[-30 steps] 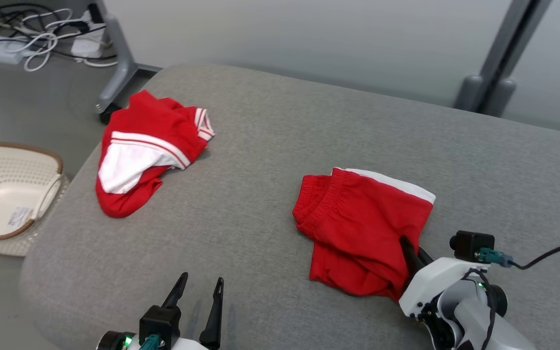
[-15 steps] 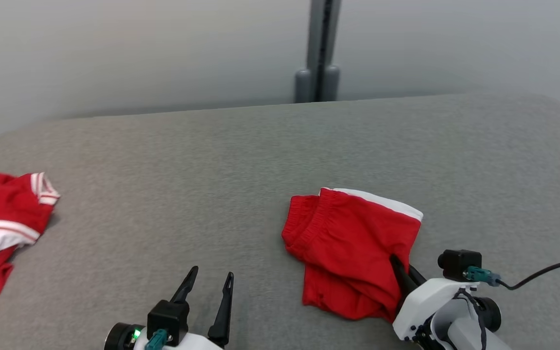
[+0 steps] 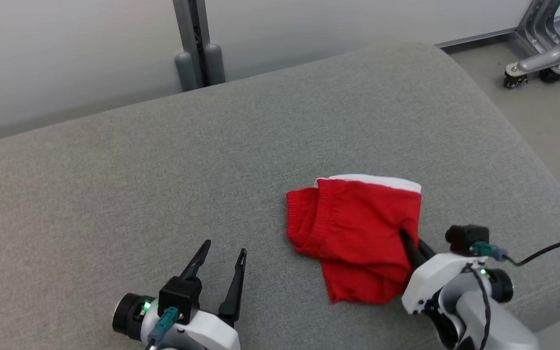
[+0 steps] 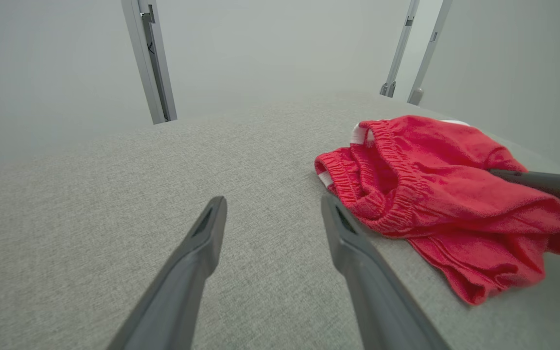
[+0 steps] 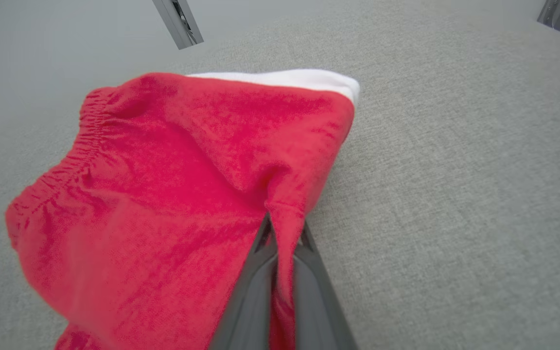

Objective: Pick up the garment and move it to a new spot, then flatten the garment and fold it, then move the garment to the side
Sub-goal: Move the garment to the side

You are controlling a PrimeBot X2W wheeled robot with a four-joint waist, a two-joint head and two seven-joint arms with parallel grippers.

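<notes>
The garment (image 3: 358,233) is a pair of red shorts with an elastic waistband and a white hem, folded on the grey cushioned surface (image 3: 163,184). My right gripper (image 3: 406,241) is shut on the garment's near right edge; the right wrist view shows red cloth (image 5: 163,194) pinched between its two fingers. In the left wrist view the garment (image 4: 435,189) lies to the right. My left gripper (image 3: 224,253) stands open above bare grey fabric, left of the garment, with nothing between its fingers (image 4: 202,248).
The grey surface rounds off at its right edge (image 3: 542,160), with floor beyond. A metal frame foot on castors (image 3: 537,63) stands at the far right. A grey post (image 3: 195,43) rises against the pale wall behind the surface.
The head camera has swung right, so the second red garment and the basket have left the picture. The right gripper keeps its grip on the garment; the left gripper stays open.
</notes>
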